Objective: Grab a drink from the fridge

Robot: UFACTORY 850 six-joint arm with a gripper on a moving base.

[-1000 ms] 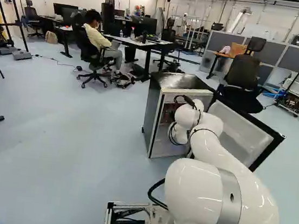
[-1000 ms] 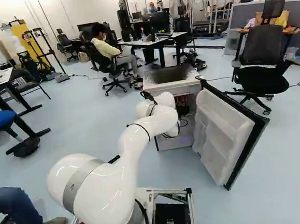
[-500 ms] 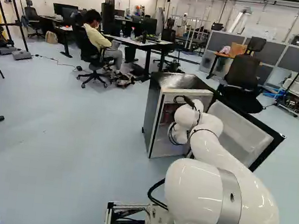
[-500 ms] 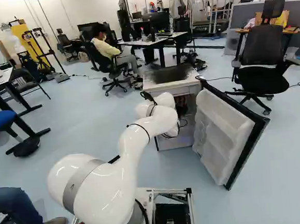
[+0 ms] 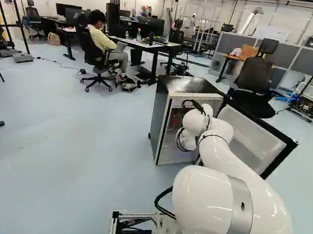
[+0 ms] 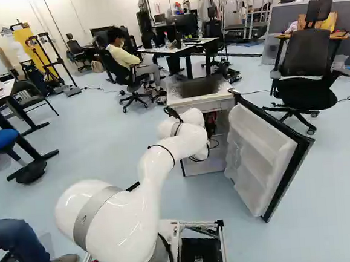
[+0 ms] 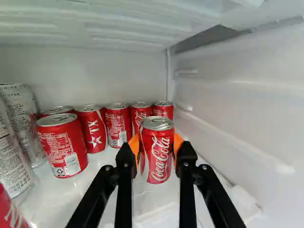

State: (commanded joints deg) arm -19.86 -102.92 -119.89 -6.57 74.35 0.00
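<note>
The gripper clasps an upright red can between its orange pads; flowing white script curls down its side beneath a silvery lid. Inside the fridge, more red cans stand beyond it and leftward, near clear, printed containers. The left base view reveals the fridge's dark left side, which the right base view does not.

glossy white arm, rounded joints, grey band, black cables, black two-finger gripper, orange pads, small screws
</note>
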